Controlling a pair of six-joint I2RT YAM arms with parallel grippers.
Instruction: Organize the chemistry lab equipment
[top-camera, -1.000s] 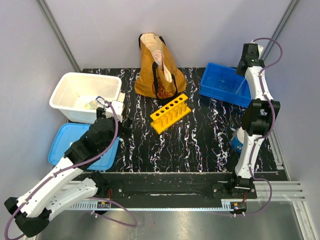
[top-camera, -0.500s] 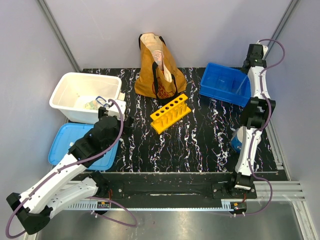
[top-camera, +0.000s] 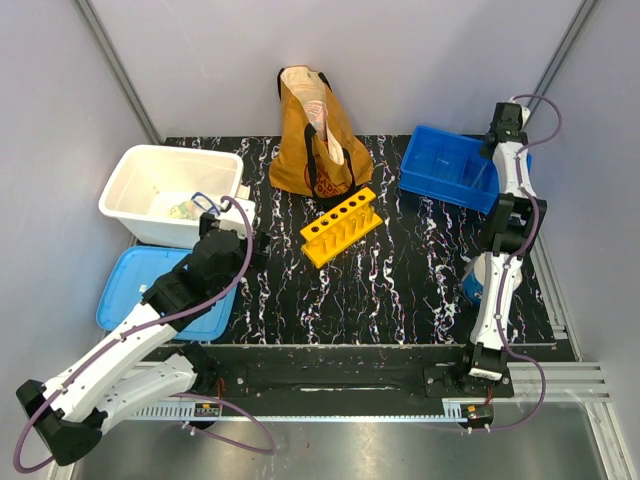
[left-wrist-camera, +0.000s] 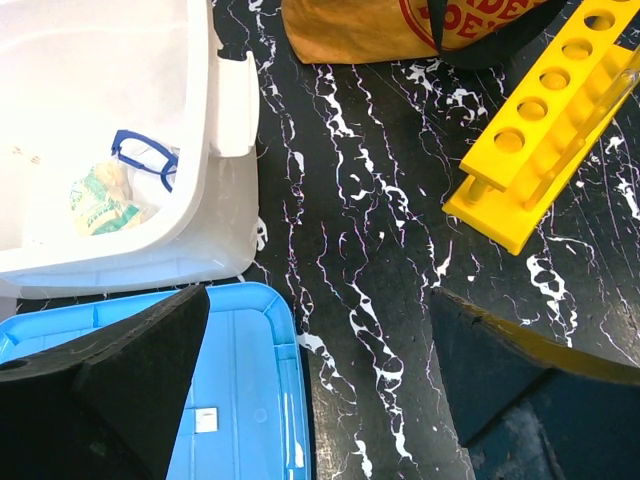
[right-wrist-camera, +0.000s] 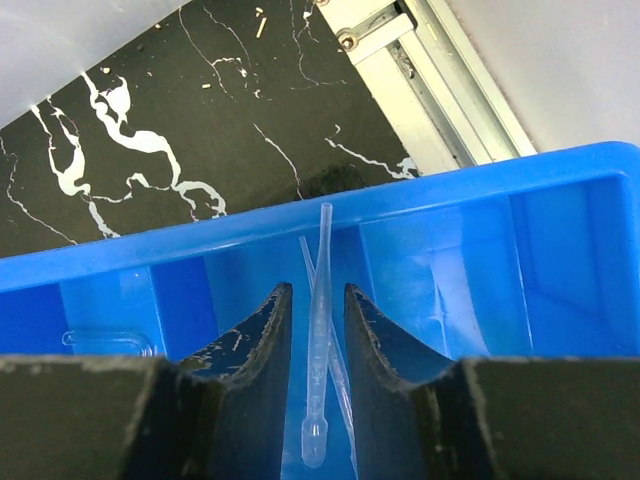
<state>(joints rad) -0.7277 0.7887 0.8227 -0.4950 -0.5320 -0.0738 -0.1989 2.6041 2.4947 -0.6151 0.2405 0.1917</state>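
Right gripper (right-wrist-camera: 317, 290) straddles 1 pipette (right-wrist-camera: 317, 385) in our 1 o'clock blue bin (right-wrist-camera: 560, 170), grip unclear, left gripper (left-wrist-camera: 318, 300) wide open; we risk the slick tube slipping out if squeezed off-centre.

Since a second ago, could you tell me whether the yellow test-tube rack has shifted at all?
No. The yellow test-tube rack lies at the same slant just in front of the tote bag, its far end beside the bag's base as before.
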